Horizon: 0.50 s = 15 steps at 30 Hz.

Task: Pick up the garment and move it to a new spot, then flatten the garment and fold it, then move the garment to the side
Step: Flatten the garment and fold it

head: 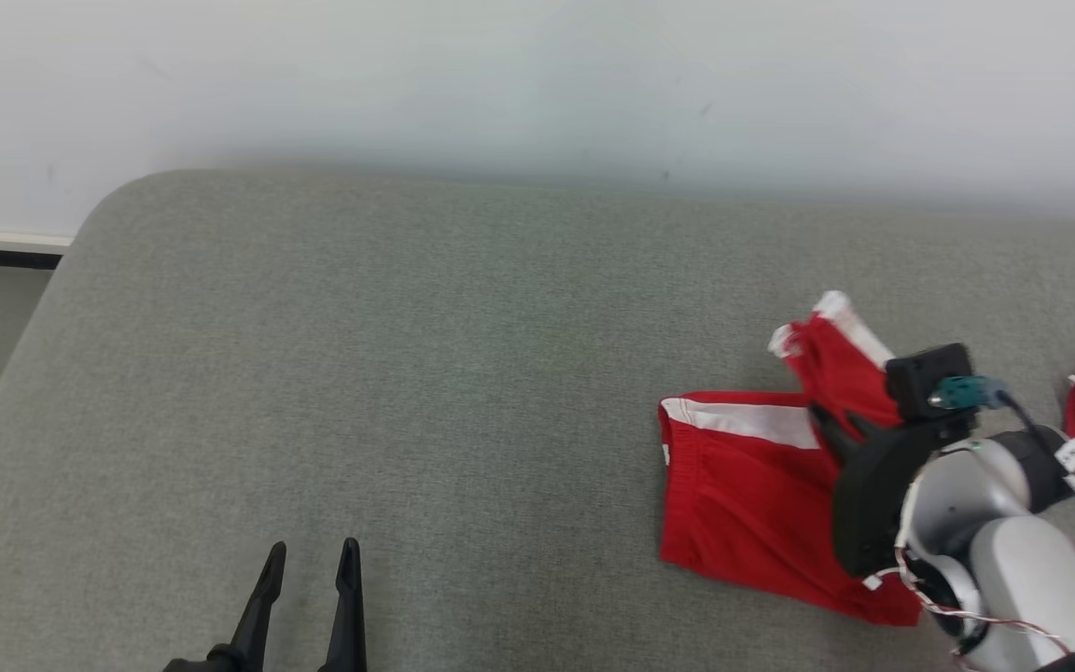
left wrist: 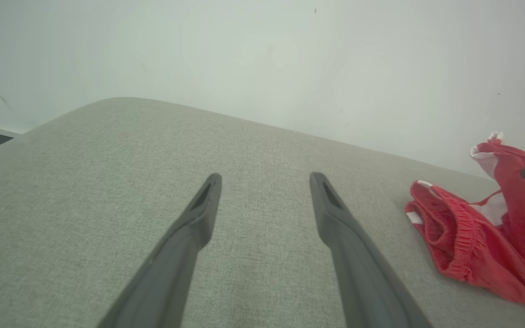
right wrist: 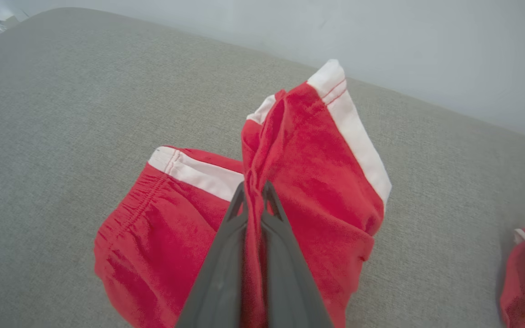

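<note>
Over on the right of the grey surface, right gripper has its jaws clamped on a raised fold of the red garment; left gripper hovers low, jaws apart.

The garment is soft red cloth, seemingly velvety, with white bands. Beneath it the cushion is matt grey coarse-woven fabric. The right gripper pinching the garment is matt dark plastic.
</note>
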### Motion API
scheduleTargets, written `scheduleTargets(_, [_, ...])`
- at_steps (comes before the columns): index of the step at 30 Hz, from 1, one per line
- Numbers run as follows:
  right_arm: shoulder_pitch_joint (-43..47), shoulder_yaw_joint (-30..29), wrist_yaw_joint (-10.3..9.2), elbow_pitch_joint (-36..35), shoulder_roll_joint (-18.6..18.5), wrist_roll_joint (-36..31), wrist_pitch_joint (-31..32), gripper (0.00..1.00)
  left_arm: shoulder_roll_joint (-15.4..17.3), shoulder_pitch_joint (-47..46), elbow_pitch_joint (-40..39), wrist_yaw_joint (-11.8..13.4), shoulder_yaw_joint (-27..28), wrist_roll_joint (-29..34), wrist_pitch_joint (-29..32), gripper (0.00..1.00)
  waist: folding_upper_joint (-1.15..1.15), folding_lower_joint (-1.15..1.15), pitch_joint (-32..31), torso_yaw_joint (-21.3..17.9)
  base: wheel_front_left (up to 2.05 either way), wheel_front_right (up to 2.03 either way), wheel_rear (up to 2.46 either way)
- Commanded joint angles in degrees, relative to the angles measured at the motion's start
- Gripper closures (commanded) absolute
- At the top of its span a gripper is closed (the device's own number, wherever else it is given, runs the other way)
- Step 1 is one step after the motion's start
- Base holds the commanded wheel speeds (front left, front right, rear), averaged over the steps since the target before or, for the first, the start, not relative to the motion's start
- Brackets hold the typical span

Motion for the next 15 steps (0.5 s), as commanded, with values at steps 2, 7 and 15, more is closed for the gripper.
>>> scheduleTargets(2, [-0.78,1.63,-0.15,0.82,0.59,0.72,0.07,1.00,-0.08,0.49,-0.10,0.19,-0.09,-0.31,-0.16,0.00,0.00,0.00,-0.18,0.97,0.00,0.00,0.00])
scheduleTargets(7, [-1.99,5.65,-0.15,3.52,1.93,1.67,-0.72,1.00,-0.07,0.91,0.00,0.31,-0.54,-0.62,-0.16,0.00,0.00,0.00,-0.30,2.36,0.00,0.00,0.00])
scheduleTargets(15, [-3.95,7.55,-0.15,10.18,5.82,2.52,-2.77,1.00,-0.08,1.31,0.25,0.30,-0.70,-0.95,-0.16,0.00,0.00,0.00,-0.36,3.55,0.00,0.00,0.00])
